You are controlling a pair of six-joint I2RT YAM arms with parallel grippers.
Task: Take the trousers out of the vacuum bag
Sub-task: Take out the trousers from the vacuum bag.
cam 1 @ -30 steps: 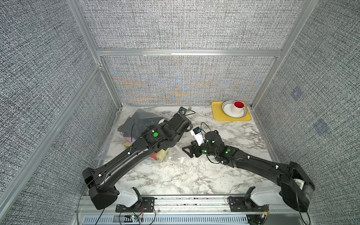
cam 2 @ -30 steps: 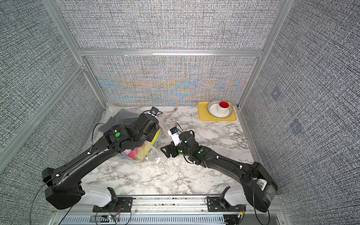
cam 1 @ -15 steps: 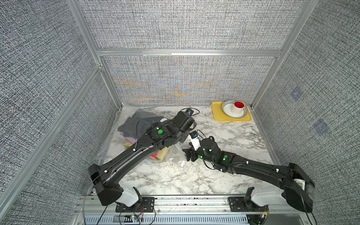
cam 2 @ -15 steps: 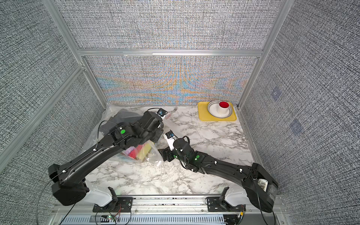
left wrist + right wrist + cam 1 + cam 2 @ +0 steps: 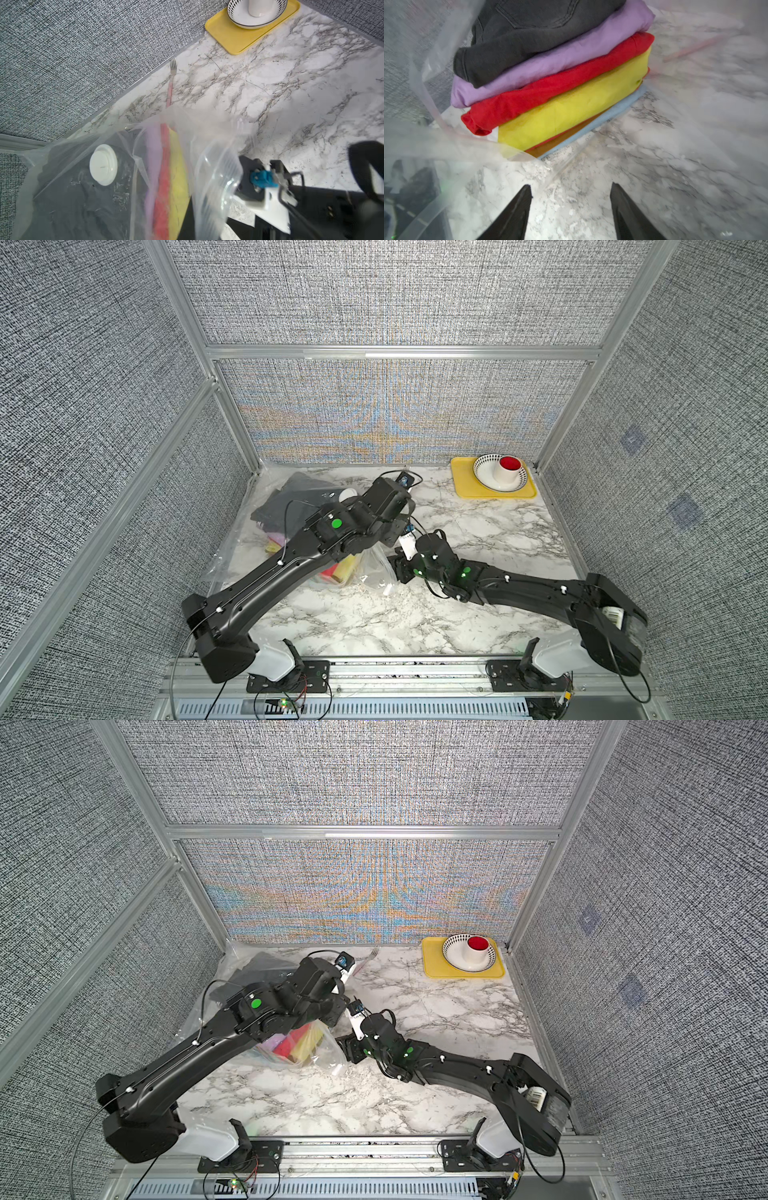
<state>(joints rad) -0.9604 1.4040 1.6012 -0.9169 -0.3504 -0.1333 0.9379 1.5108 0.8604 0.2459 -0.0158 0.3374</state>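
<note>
The trousers [image 5: 566, 87] lie folded in a stack inside the vacuum bag [image 5: 376, 572]: dark grey on top, then lilac, red, yellow, orange and light blue. The bag is clear and crinkly, with a white round valve [image 5: 103, 164] over the dark grey pair. My left gripper [image 5: 332, 1017] is shut on the bag's upper film and holds the mouth lifted. My right gripper [image 5: 571, 187] is open inside that mouth, low over the marble. Its fingertips point at the stack and stop short of it, with nothing between them.
A yellow tray [image 5: 465, 489] at the back right carries a patterned bowl [image 5: 484, 475] with a white cup, red inside. A fork [image 5: 172, 70] lies along the back wall by the bag. Grey walls close in three sides.
My left arm has pulled the bag's mouth to the right. My right gripper has slid left into the opening toward the stack, and its jaws have narrowed.
</note>
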